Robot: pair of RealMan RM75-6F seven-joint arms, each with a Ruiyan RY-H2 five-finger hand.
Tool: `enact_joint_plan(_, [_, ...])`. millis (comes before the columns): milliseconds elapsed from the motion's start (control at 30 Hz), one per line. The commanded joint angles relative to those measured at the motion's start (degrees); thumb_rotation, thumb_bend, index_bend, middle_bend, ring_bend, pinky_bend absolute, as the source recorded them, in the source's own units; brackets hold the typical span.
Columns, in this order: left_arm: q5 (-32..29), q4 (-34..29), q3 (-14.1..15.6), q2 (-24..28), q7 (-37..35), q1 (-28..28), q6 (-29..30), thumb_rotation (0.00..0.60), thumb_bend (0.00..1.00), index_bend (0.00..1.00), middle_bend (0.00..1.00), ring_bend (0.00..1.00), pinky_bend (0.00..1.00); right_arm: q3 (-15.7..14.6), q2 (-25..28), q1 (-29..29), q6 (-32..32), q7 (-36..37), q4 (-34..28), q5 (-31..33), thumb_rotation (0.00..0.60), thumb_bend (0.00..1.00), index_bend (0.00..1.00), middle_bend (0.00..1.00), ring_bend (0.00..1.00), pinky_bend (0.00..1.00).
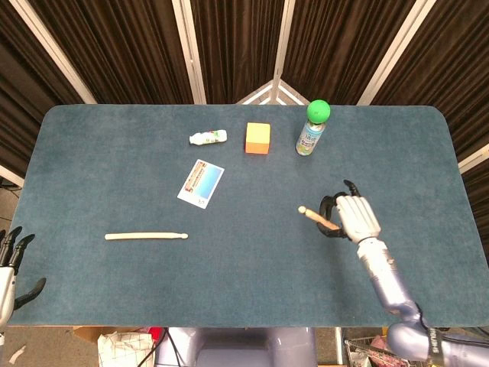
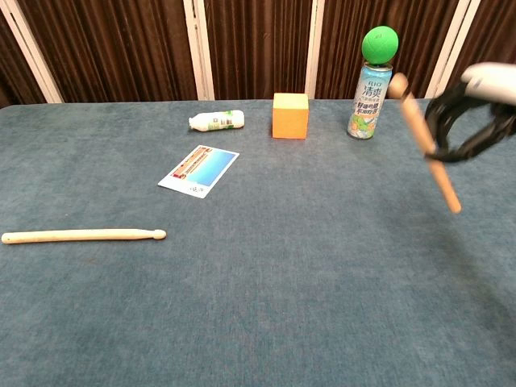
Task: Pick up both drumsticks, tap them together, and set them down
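One wooden drumstick (image 1: 145, 236) lies flat on the blue table at the left, also seen low on the left in the chest view (image 2: 81, 235). My right hand (image 1: 353, 217) grips the second drumstick (image 1: 317, 218) and holds it in the air over the table's right side. In the chest view this drumstick (image 2: 422, 137) tilts steeply, tip up and to the left, inside the dark fingers (image 2: 451, 125) of the right hand. My left hand (image 1: 11, 267) hangs off the table's left front corner, fingers spread, holding nothing.
Along the far side stand a small white bottle (image 1: 208, 138) lying down, an orange cube (image 1: 258, 138) and a drink can with a green ball on top (image 1: 312, 127). A printed card (image 1: 201, 183) lies left of centre. The blue table (image 1: 244, 290) runs to its front edge.
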Motion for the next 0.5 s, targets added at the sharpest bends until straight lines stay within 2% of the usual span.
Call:
enact_joint_plan(33, [0.1, 0.2, -0.3, -0.1, -0.5, -0.5, -0.5, 0.600, 0.31, 0.18, 0.07, 0.00, 0.00, 4.1, 6.0, -1.7, -3.5, 10.0, -4.4, 2.1, 0.600, 0.37, 0.60, 0.61, 0.36, 0.00])
enact_joint_plan(133, [-0.2, 0.7, -0.6, -0.2, -0.2, -1.5, -2.1, 0.600, 0.31, 0.18, 0.08, 0.00, 0.00, 4.5, 8.6, -2.5, -4.8, 13.7, -4.3, 1.2, 0.600, 0.37, 0.60, 0.61, 0.36, 0.00])
enact_joint_plan(300, [-2.8, 1.0, -1.9, 0.4, 1.4, -4.0, -6.1, 0.600, 0.31, 0.19, 0.12, 0.00, 0.00, 4.1, 10.0, -2.8, -5.4, 15.9, -3.1, -0.1, 0.600, 0.37, 0.60, 0.61, 0.36, 0.00])
enact_joint_plan(500, [-7.5, 1.2, -4.4, 1.5, 6.9, -7.2, -10.6, 0.600, 0.31, 0.22, 0.18, 0.00, 0.00, 4.2, 11.2, -3.1, -4.9, 18.0, -2.9, -0.9, 0.600, 0.37, 0.60, 0.61, 0.36, 0.00])
